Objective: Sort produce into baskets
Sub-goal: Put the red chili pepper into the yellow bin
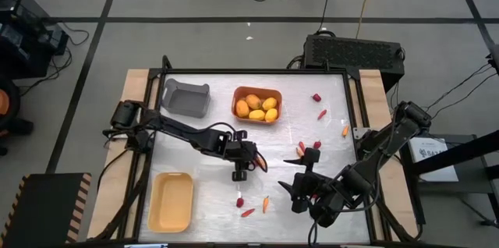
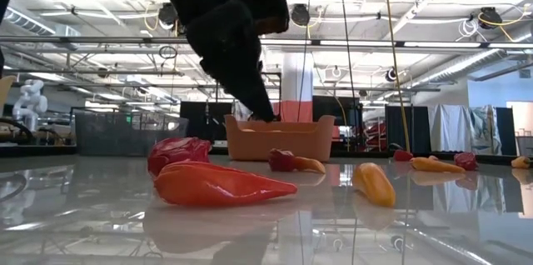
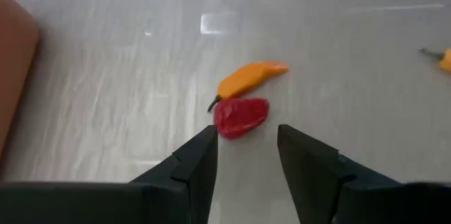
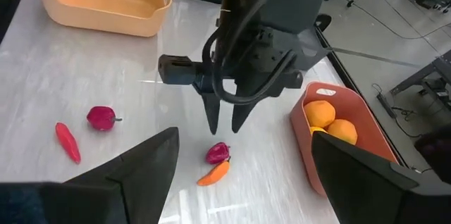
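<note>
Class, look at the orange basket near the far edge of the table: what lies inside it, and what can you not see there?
Inside the orange basket lie five yellow-orange fruits, packed close together. The basket's floor beneath them is covered, so anything smaller under them cannot be seen.

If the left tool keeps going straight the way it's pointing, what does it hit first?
Most likely the red berry lying just ahead of the left tool, with the orange chili pepper touching it right behind. Depth is hard to judge.

From my station, lighting is bright and even. Ceiling lamps [image 2: 487,17] at upper right of the low view glare. The table [image 3: 106,76] shows a white reflection patch; foreground fingers [image 4: 134,175] appear blurred.
</note>
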